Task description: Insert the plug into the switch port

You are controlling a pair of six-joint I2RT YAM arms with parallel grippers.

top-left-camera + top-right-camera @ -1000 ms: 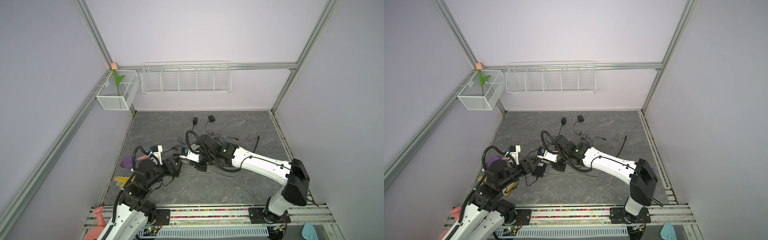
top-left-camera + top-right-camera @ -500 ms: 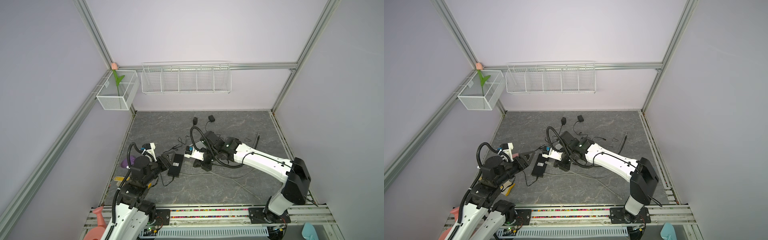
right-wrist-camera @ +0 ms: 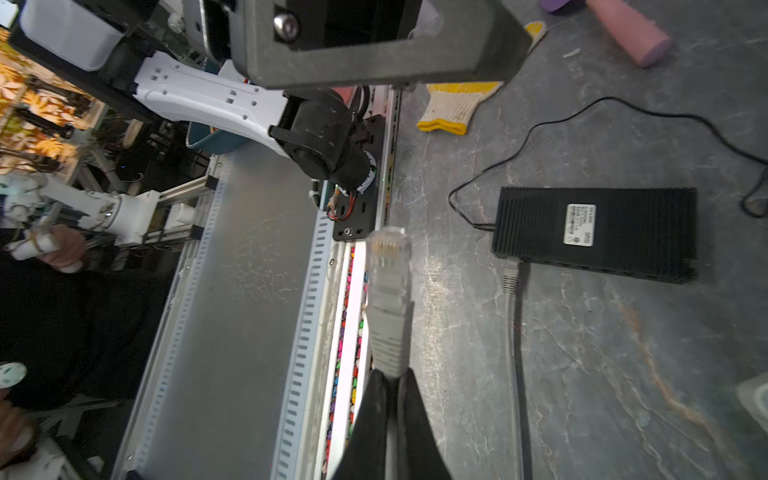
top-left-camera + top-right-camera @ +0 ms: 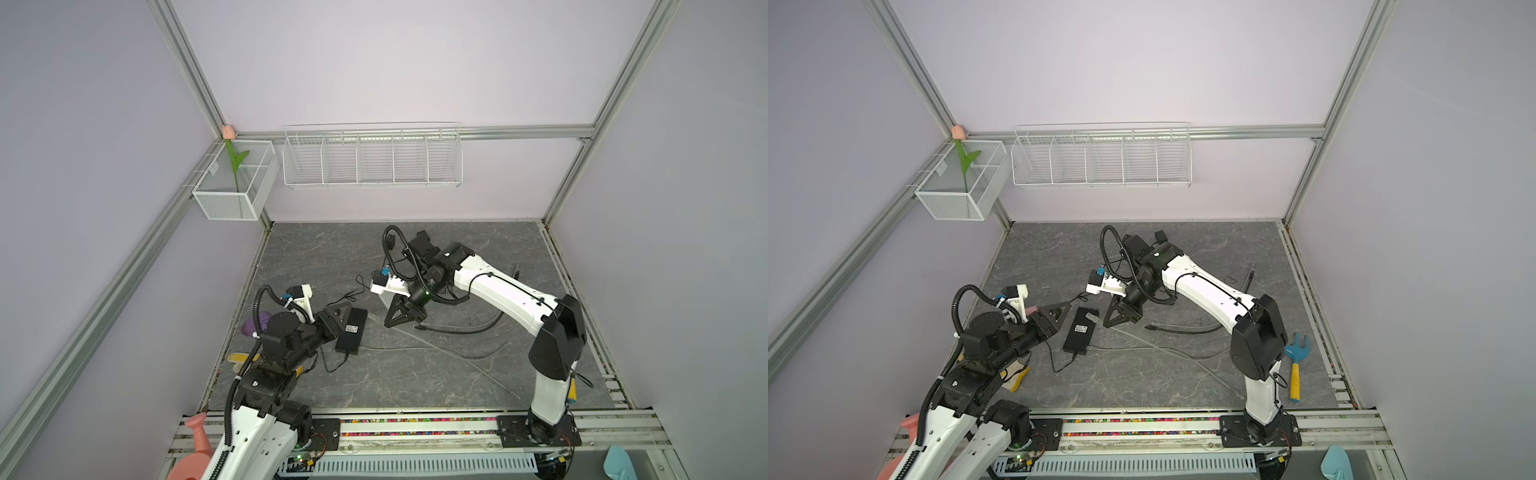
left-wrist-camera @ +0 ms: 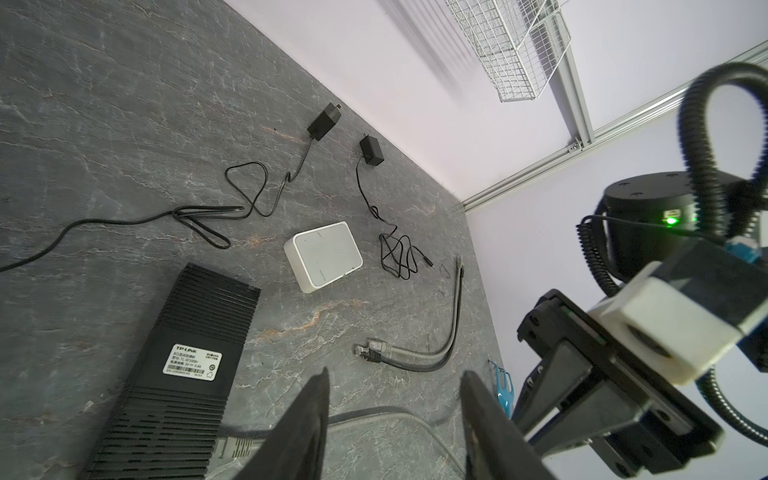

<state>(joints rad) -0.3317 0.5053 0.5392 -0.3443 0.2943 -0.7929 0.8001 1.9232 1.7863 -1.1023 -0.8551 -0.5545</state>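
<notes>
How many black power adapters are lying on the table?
2: one adapter near the back wall, a second adapter beside it, cords trailing toward the white box. More may be hidden.

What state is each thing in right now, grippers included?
switch: flat on the table, label up, another grey cable apparently in a port.
plug: held in the air, not inserted.
right gripper: shut on the plug.
left gripper: open, empty, beside the switch.
white box: lying flat, untouched.
</notes>
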